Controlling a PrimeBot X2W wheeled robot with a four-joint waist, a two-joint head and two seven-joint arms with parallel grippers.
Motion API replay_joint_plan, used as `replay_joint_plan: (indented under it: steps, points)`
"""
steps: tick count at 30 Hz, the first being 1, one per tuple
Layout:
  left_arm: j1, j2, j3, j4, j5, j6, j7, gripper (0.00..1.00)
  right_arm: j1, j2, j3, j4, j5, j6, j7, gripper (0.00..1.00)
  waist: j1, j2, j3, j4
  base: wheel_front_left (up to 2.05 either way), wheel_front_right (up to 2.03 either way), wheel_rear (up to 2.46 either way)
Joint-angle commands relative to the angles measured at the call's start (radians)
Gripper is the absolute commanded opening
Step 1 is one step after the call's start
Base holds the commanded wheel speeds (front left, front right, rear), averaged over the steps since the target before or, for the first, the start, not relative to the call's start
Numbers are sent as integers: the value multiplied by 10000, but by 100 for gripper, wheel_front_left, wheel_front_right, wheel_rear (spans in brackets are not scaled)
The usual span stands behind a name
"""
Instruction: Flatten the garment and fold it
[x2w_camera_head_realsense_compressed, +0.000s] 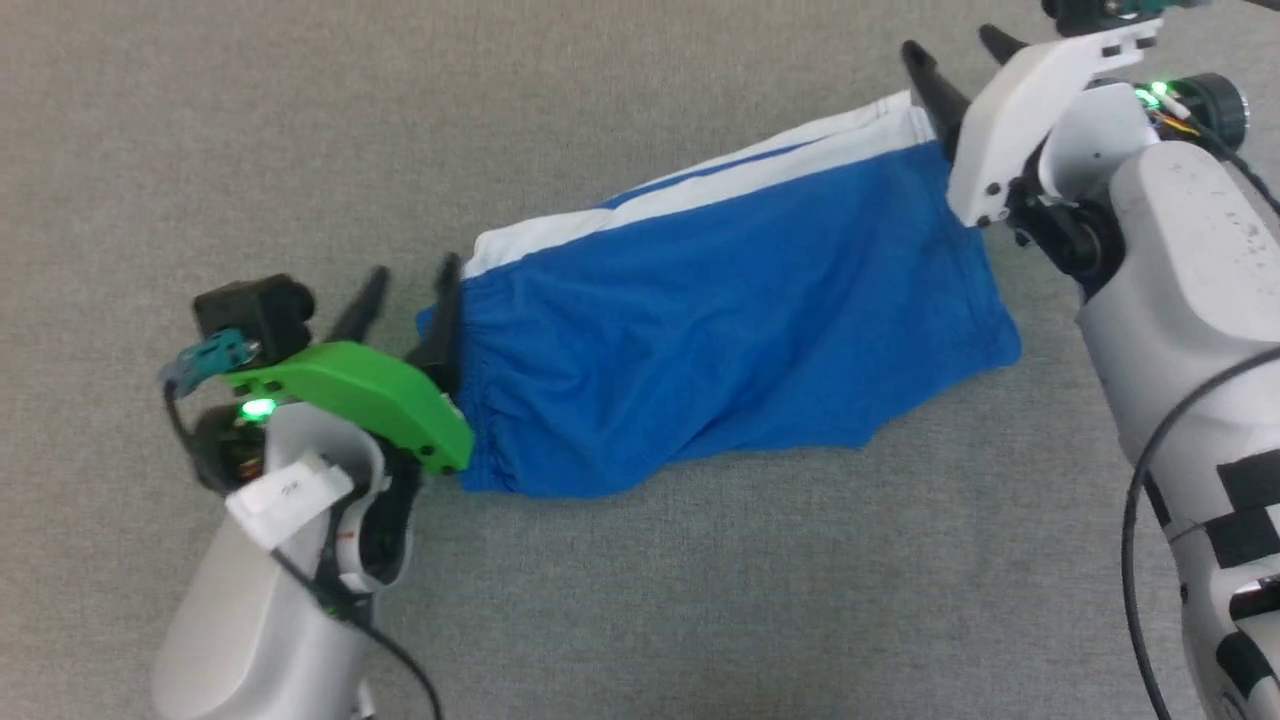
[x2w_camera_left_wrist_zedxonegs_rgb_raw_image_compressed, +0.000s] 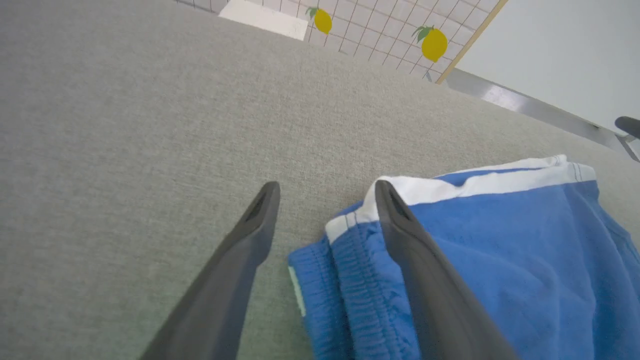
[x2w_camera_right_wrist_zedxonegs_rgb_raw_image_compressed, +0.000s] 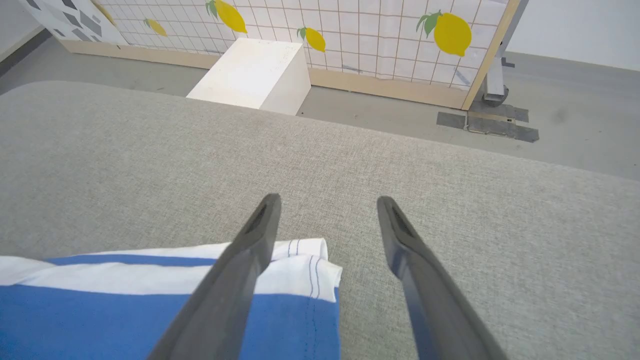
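The shorts (x2w_camera_head_realsense_compressed: 720, 300) are soft, matt blue cloth with white bands. Under them lies a coarse grey woven cover (x2w_camera_head_realsense_compressed: 640, 600); beside them, matt dark plastic fingers (x2w_camera_left_wrist_zedxonegs_rgb_raw_image_compressed: 235, 270).

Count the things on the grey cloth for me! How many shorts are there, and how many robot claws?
Blue shorts: 1
Robot claws: 2, the left gripper and the right gripper, both open
Total: 3
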Motion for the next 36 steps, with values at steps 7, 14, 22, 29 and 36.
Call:
replay_joint_plan:
  steps: [7,14,22,29,36]
  points:
    - [937,1172,-231,-318,2085,144,-2189,100,1298,-324,493,-398,-435,-15,119,100,-1,0,-1177,-294,0,0,0]
    - [2268,1340,-530,-613,2718,423,-3225,100,2789,-464,714,-1231,-976,-15,2385,100,-1,0,-1628,-362,0,0,0]
    - [2602,1111,-717,-777,2516,484,-3147,100,3856,-454,428,-2212,-1193,-15,3822,100,-1,0,-1481,39,0,0,0]
    - [2439,989,-927,-683,2378,369,-2921,100,3999,-313,379,-2078,-1585,-15,4271,100,-1,0,-1248,221,0,0,0]
    - [2371,956,-1279,-1087,1876,361,-1132,100,3805,-401,515,-2071,-1335,-15,4596,0,-1,0,-1243,181,0,0,0]
